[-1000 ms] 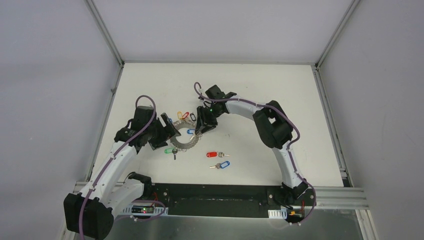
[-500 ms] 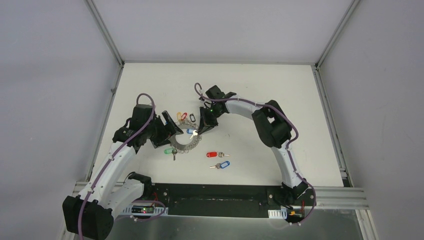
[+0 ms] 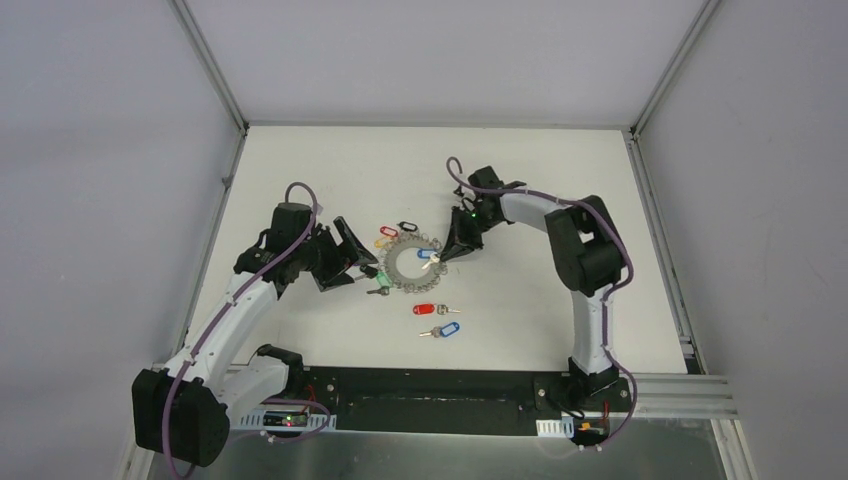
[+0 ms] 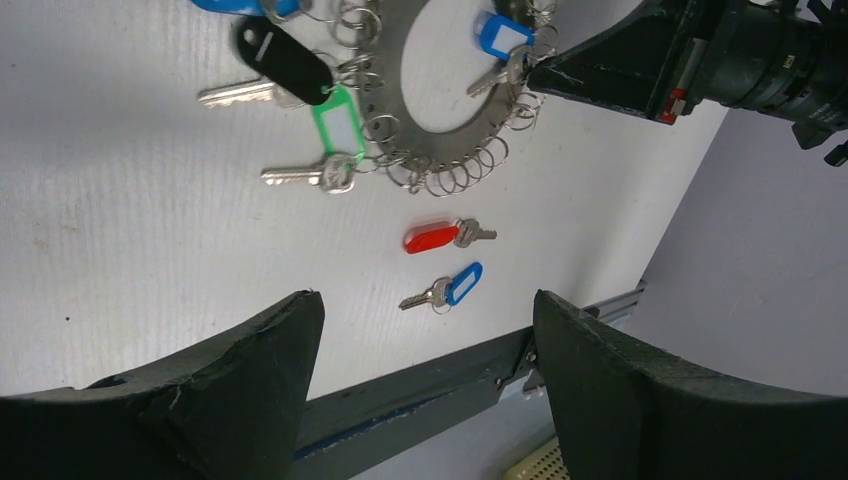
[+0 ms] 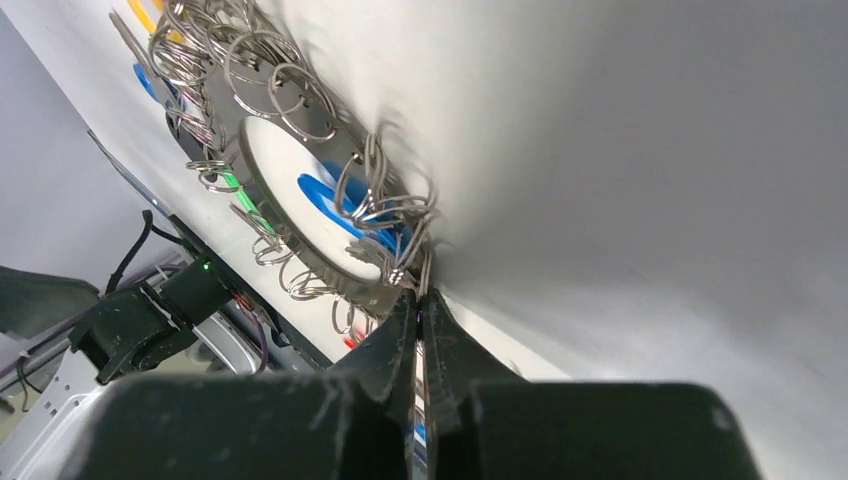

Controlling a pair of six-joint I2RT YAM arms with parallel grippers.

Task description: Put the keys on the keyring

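Two keys (image 3: pixel 430 309) loose on worktop (image 3: pixel 520 200); right gripper (image 5: pixel 420 305) pinches keyring (image 3: pixel 391 268) rim (thin wire loop (image 5: pixel 424 268)), may slip; left gripper (image 4: pixel 425 300) spread.

keyring (image 3: pixel 410 287): you dragged it right, toward frame centre | right gripper (image 3: pixel 441 257): moved right too, now pinched closed on its rim loop | left gripper (image 3: pixel 360 268): no longer over ring

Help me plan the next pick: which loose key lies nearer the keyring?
The red-tagged key: it lies between the keyring and the blue-tagged loose key.
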